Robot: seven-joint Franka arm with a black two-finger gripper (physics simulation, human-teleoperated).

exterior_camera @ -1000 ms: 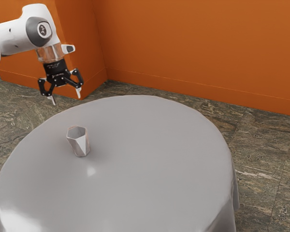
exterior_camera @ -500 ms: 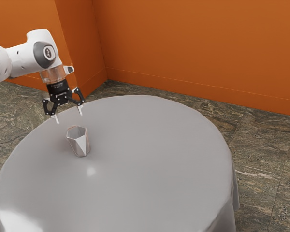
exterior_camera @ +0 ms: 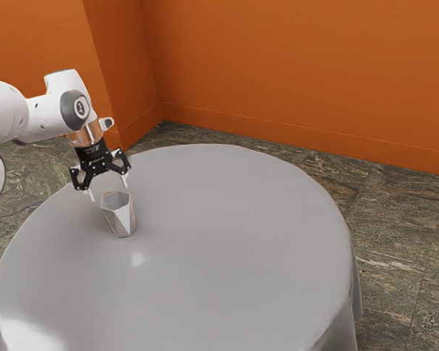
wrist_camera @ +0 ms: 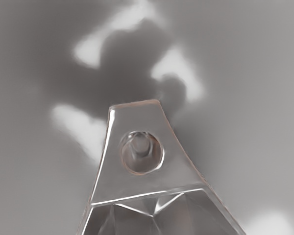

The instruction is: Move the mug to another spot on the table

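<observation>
A silver faceted mug (exterior_camera: 118,212) stands upright on the round grey table (exterior_camera: 227,241), toward the exterior view's left. My gripper (exterior_camera: 108,186) hangs open just above and behind the mug's rim, its fingers spread wider than the mug and touching nothing. From the wrist view the mug (wrist_camera: 147,176) lies right under my hand, with its flat handle plate and round hole toward the camera, and my hand's shadow falls on the table behind it.
An orange wall corner (exterior_camera: 124,66) stands behind the arm, and a stone floor (exterior_camera: 402,219) surrounds the table. The table's edge curves close by the mug on the exterior view's left; wide grey surface stretches to its right.
My gripper has come down and slightly toward the exterior view's right, from high above the table edge to just over the mug. It stays open. The mug has not moved.
</observation>
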